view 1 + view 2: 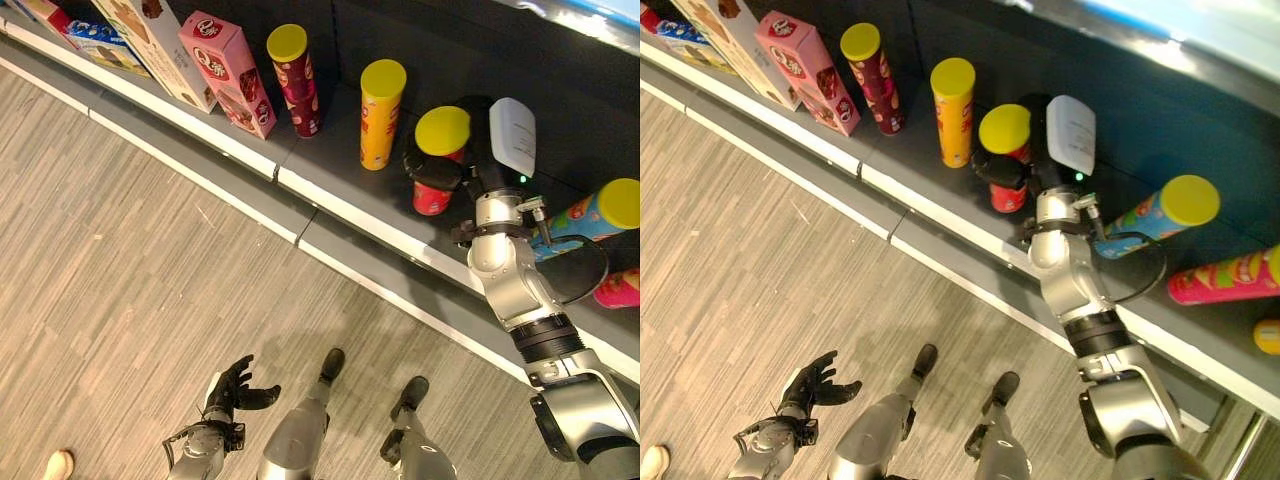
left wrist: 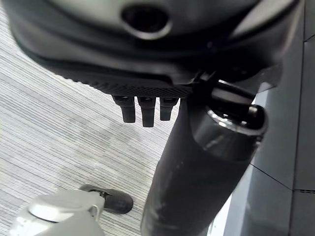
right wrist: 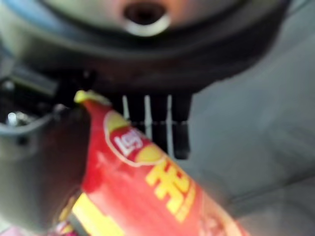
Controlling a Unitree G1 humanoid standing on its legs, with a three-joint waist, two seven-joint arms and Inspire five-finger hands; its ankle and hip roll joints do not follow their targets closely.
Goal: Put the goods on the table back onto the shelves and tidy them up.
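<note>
**Shelf stock, right hand on red can**

- Right hand (image 1: 440, 172): reached onto the shelf (image 1: 330, 165), thumb and fingers curled round the red can (image 1: 436, 150) with a yellow lid. The right wrist view shows that can (image 3: 142, 191) close up against the palm, with a round yellow-and-white logo and large yellow characters down its side; the eye views do not show this print clearly.
- Yellow can (image 1: 381, 113): upright, yellow lid, just beside the right hand on its left; printed label too small to tell.
- Dark red can (image 1: 295, 80): upright, yellow lid, further left of the right hand.
- Pink box (image 1: 228, 72): upright, with a round red-and-white emblem on its top face and snack pictures along the side; beyond the dark red can.
- Blue-green can (image 1: 590, 215): upright, yellow lid, near the right forearm's right side.
- Pink can (image 1: 1225, 277): upright; the right eye view shows most of its length.
- Left hand (image 1: 236, 386): low over the wooden floor (image 1: 120, 270), well apart from the shelf, fingers loosely spread, holding nothing.
</note>
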